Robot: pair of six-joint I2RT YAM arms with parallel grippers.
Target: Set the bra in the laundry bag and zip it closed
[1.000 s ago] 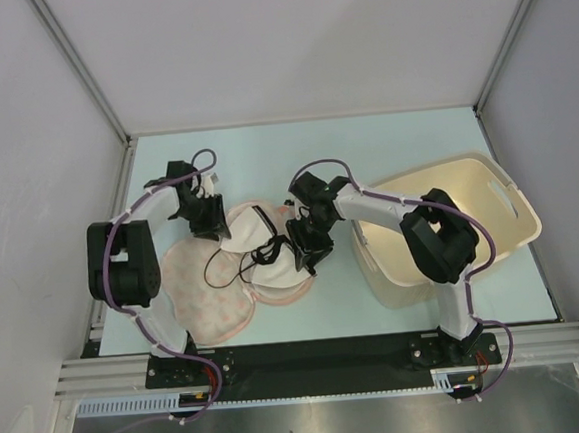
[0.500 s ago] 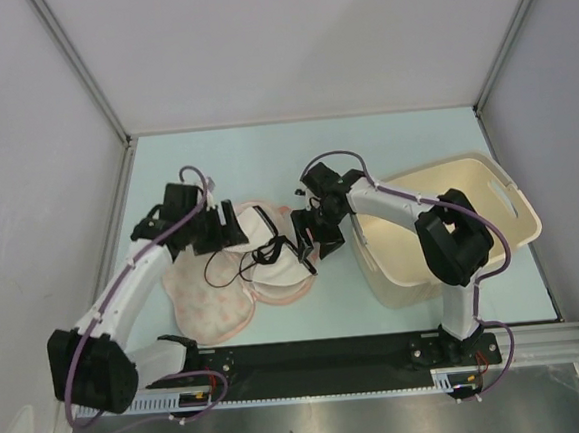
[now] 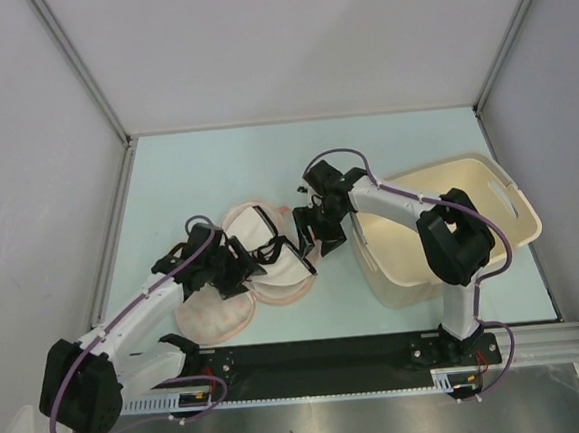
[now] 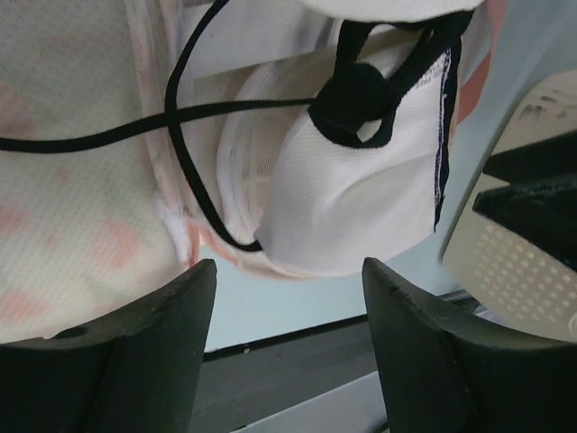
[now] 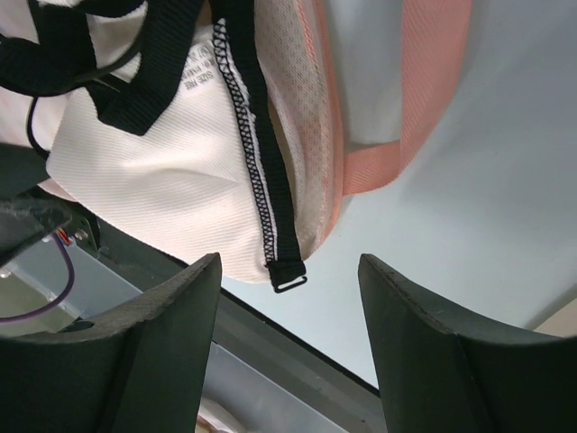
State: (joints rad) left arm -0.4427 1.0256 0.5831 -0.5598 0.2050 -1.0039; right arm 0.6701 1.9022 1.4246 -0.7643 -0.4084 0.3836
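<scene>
My left fingers [image 4: 135, 352] and right fingers [image 5: 144, 343] hang spread, empty, over the limp cream-white soft-cupped bra [image 4: 352, 207]; its black edging [image 5: 255, 135] looks grippable.

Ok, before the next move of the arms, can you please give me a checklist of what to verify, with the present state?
1. Left tool open and empty: ok.
2. Right tool open and empty: ok.
3. Laundry bag lying open: ok.
4. Bra fully inside the bag: not ok; a strap reaches past its edge.
5. Zip slider found: cannot tell.
</scene>
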